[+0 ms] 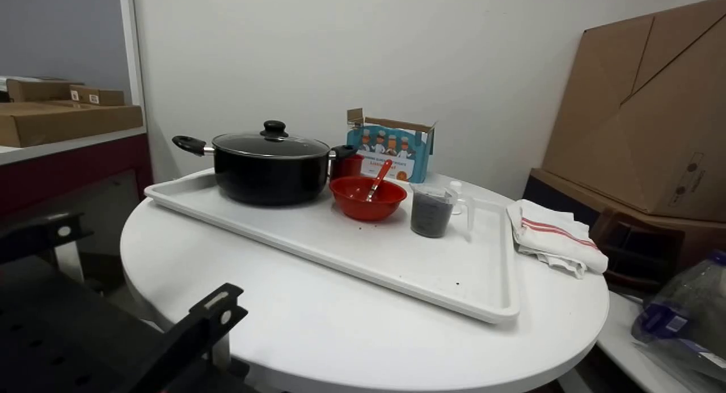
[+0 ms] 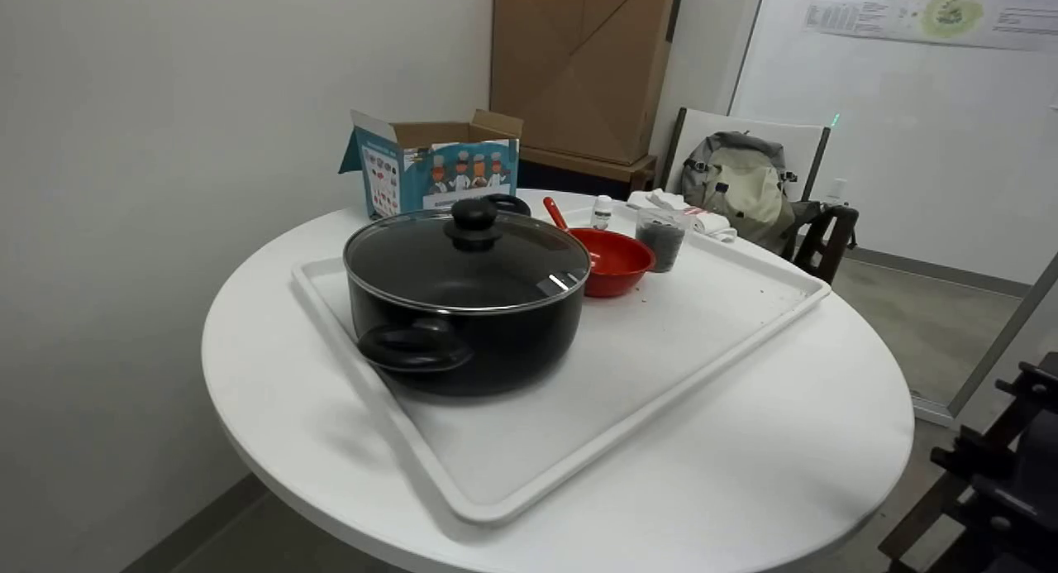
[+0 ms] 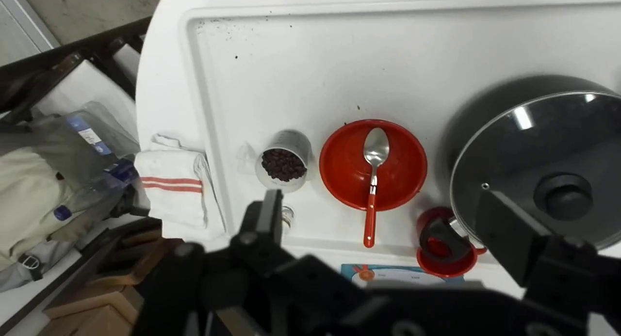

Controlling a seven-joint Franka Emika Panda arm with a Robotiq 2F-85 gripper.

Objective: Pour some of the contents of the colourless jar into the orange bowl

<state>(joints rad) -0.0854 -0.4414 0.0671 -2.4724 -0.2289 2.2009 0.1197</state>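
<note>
Plain pale wall (image 1: pixel 295 47), round white counter (image 1: pixel 317 330). In an exterior view you have the colourless jar (image 1: pixel 429 214) upright on the tray (image 1: pixel 317 237), right of centre, just right of the orange bowl (image 1: pixel 363 207). In an exterior view the black pot (image 2: pixel 479 321) sits near mid-frame; bowl and jar stand to its right. Wrist view: your hand (image 3: pixel 382 195) spread wide, holding nothing; jar left of centre, dark beans (image 3: pixel 283 164) inside; red-handled spoon (image 3: pixel 372 188) leaning in bowl.
</note>
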